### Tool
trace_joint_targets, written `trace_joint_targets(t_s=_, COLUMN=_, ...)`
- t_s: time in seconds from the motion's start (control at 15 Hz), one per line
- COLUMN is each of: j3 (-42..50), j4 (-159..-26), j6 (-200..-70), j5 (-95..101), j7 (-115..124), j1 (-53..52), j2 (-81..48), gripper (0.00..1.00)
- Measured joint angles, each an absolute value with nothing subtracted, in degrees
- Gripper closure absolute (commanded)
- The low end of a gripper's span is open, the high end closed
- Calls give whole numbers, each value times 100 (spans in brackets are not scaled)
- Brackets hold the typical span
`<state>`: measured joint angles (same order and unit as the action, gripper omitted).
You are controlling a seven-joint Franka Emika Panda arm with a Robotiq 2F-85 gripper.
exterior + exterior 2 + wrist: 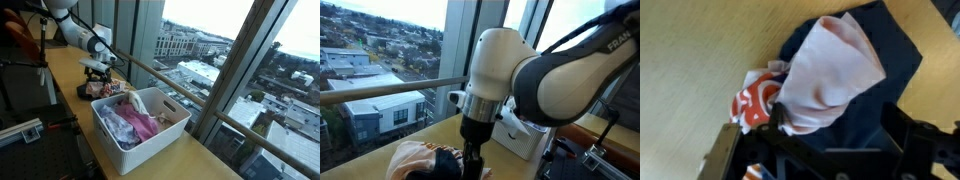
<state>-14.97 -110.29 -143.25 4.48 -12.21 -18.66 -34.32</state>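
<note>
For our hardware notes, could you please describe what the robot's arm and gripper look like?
The arm has smooth, rounded white shells, with a dark grey joint section bearing white block lettering that the frame edge cuts off. The gripper is black and angular, on a black wrist mount.

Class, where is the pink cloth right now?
In the wrist view the pink cloth lies atop a dark blue garment on the wooden table, beside a red-and-white cloth, under the open gripper.
</note>
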Motion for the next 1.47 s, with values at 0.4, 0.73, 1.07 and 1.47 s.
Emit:
trace_joint_targets(t_s=0.4, j3=-1635, j4=-10707, j6=-14413, j5=446, j7=-1148, j1=-2139, j2=-4018, gripper=0)
trace_joint_targets(t_s=0.73, j3=-1616, j4=-10708, j6=-14414, j5=441, j7=-1176, j1=-1886, j2=-4076, gripper=35)
trace_joint_targets(t_s=1.07, j3=-1593, j4=-10871, j6=-14615, j5=441, j7=-1299, j1=-1482, j2=-4082, gripper=73)
trace_joint_targets(t_s=1.47, j3=-1594, j4=-11120, j6=-14778, j5=434, j7=-1299, j1=-1257, j2=-3960, gripper=96)
